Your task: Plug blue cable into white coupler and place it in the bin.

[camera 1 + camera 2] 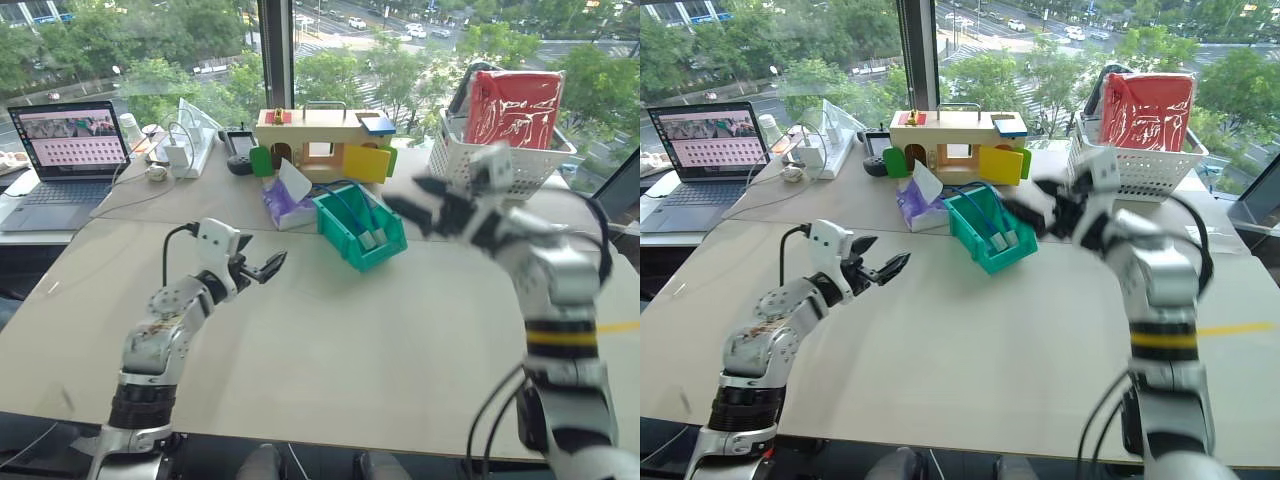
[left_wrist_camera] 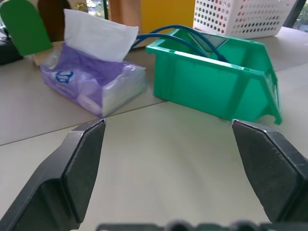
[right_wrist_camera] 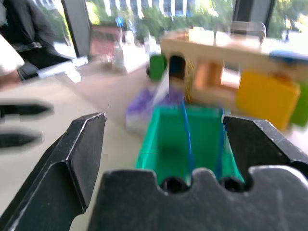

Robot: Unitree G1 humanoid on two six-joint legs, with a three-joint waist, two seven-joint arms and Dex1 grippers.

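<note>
The blue cable (image 1: 352, 212) is seen lying inside the teal bin (image 1: 340, 240), its loop rising over the back rim; pale ends rest on the bin floor. The white coupler cannot be made out separately. The right gripper (image 1: 418, 203) is spread wide and empty, at 3 o'clock of the bin. The left gripper (image 1: 262, 268) is likewise released, empty, at 7 o'clock of the bin. Placement is judged done; nothing obvious is left.
</note>
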